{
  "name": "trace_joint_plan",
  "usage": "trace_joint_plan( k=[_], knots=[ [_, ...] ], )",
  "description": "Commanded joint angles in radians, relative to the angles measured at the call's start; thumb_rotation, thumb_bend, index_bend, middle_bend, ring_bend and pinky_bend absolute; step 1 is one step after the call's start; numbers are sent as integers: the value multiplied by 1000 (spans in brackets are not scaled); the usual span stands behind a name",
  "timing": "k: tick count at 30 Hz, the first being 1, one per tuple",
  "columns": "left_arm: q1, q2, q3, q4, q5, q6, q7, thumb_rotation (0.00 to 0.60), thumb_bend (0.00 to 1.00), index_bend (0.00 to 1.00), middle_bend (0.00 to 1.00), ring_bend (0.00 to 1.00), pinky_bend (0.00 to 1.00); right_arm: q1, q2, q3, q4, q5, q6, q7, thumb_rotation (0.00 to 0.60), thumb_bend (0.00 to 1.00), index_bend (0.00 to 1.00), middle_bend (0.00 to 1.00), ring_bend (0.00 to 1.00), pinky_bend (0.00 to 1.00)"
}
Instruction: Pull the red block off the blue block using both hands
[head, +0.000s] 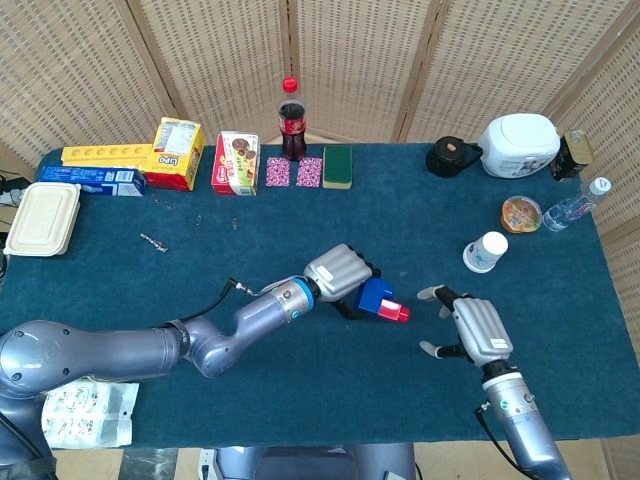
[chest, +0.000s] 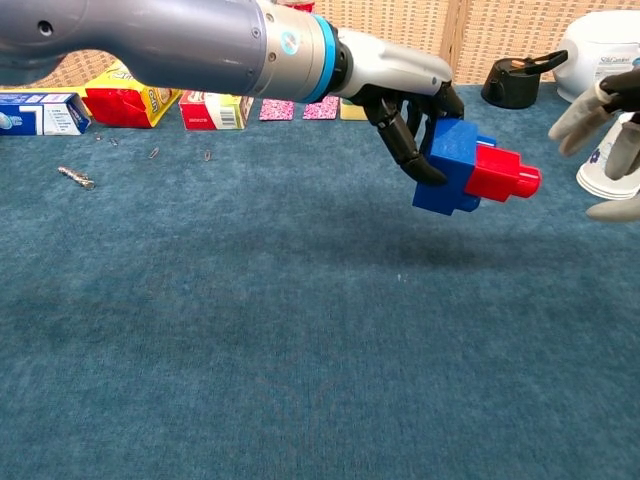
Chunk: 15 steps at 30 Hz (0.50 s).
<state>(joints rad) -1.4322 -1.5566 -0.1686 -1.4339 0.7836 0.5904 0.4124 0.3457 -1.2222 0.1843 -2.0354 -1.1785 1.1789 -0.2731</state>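
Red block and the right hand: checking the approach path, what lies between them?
Nothing; only bare blue cloth shows between the red block and the open right hand in the head view.

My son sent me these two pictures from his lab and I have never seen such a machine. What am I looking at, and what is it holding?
It is a two-armed robot at a table covered in blue cloth, with a mechanical hand on each arm. One picture looks down from its head, the other looks forward from its chest.

Its left hand holds the blue block up off the cloth; the red block is plugged into it and points toward the right hand. That hand is open, fingers spread, close to the red block but not touching it.

At the far edge lie a cola bottle, food boxes and a sponge; a paper cup stands nearer, on the right.
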Motion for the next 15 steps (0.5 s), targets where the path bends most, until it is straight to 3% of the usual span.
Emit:
trace_joint_plan(
  k=[1, 15],
  knots=[
    [-18, -17, 26, -24, -77, 74, 64, 350, 396, 515, 412, 362, 369, 30, -21, 19, -15, 64, 5, -67, 600, 196, 284, 323, 463, 352],
    [-39, -67, 39, -65, -233, 231, 196, 341, 395, 515, 412, 362, 369, 144, -119, 79, -16, 332, 79, -310, 600, 197, 283, 320, 409, 318]
  ],
)
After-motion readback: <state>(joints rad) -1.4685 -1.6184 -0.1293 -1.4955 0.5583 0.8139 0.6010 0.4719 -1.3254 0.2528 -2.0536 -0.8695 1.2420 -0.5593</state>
